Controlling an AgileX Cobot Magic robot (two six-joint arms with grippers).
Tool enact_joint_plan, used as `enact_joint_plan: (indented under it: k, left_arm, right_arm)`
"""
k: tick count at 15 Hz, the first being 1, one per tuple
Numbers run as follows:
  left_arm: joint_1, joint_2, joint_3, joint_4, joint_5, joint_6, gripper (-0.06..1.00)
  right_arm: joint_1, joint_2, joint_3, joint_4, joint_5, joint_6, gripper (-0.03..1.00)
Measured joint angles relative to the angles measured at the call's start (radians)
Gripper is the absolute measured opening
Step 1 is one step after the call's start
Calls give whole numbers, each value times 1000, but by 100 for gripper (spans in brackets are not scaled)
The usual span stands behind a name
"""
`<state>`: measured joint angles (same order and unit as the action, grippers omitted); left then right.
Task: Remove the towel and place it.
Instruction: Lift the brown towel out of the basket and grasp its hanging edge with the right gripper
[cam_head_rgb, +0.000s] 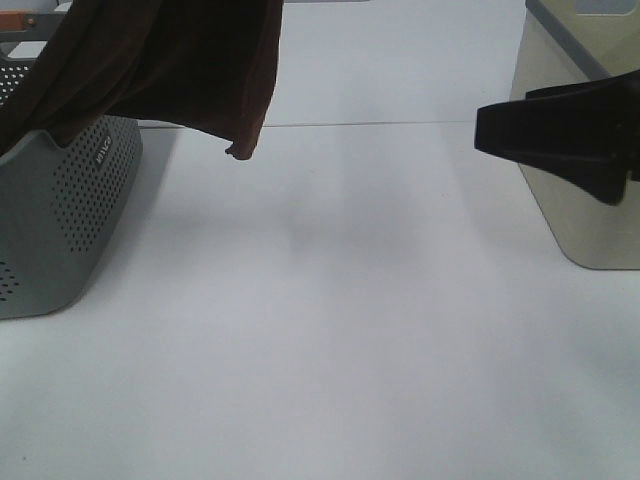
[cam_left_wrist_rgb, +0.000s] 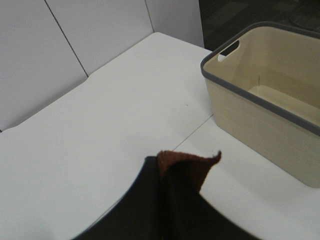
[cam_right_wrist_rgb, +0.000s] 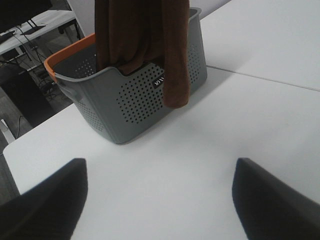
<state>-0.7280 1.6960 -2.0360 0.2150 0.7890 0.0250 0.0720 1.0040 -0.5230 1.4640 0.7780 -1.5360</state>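
In the exterior high view the towel (cam_head_rgb: 170, 60) hangs in the upper left of the frame, dark reddish-brown, over the grey basket (cam_head_rgb: 60, 220) at the left edge; one pointed corner dangles past the basket toward the middle, above the white table (cam_head_rgb: 320, 350). The left gripper (cam_left_wrist_rgb: 162, 175) is pressed together and pinches a fold of the towel, a rust-coloured corner sticking up past its tips. The right gripper (cam_right_wrist_rgb: 160, 175) has its two black fingers spread wide with nothing between them but table; in the exterior view it sits at the right edge, covering part of the near wall of the beige bin (cam_head_rgb: 590, 230).

The basket is perforated, with an orange rim (cam_right_wrist_rgb: 65, 55); the right wrist view shows part of the towel dropping inside it and a strip hanging down its outer wall, hiding some of the holes. The bin has a grey rim and a cut-out handle (cam_left_wrist_rgb: 229, 50); its inside looks bare. A thin seam (cam_head_rgb: 380, 123) crosses the table between basket and bin; white wall panels (cam_left_wrist_rgb: 60, 40) stand behind.

A small black label (cam_right_wrist_rgb: 159, 81) sits on the basket wall just beside the hanging strip; its letters are too small to read.
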Motion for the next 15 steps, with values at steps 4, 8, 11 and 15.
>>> enact_joint_plan:
  k: [4,8,11,15]
  left_arm:
    - [0,9,0,-27,-53,0,0]
    - [0,34,0,-44,-59,-1,0]
    - [0,36,0,-65,-99,-1,0]
    - [0,36,0,-71,-140,-1,0]
  right_arm:
    - [299,171,-100,32,-367,-74,75]
    - [539,319,-216,38,-723,-72,75]
    - [554,450,-306,41,-747,17,75]
    - [555,566,-378,48,-738,76,75]
